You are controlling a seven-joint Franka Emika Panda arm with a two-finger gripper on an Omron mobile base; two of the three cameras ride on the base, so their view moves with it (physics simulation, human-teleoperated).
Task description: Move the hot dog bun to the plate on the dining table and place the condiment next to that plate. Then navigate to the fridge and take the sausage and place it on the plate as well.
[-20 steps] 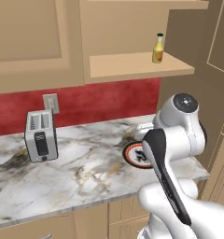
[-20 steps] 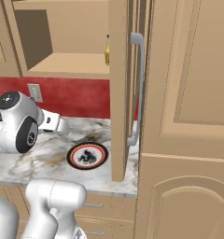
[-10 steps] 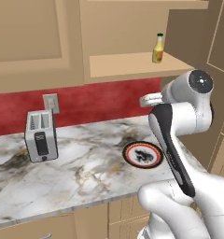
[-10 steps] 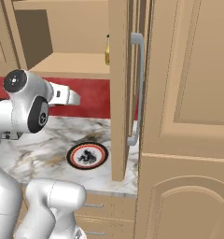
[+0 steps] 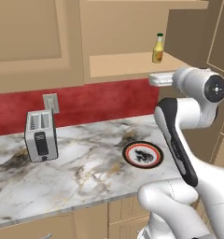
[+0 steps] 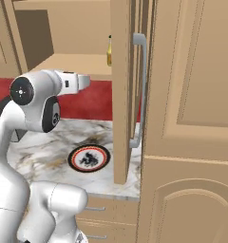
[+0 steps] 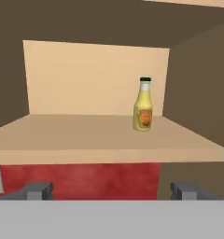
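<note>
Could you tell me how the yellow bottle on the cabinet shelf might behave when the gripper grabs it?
The condiment stands upright, tall and narrow, so a nudge near its green cap would probably tip it. Its rounded body looks smooth, perhaps slippery, and it would likely roll if knocked over on the shelf.

Even flat rendered light, soft shadows, sharp

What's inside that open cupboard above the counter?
One yellow bottle with a green cap stands on the cupboard shelf, toward its right side. The open door hides part of the shelf from the right.
</note>
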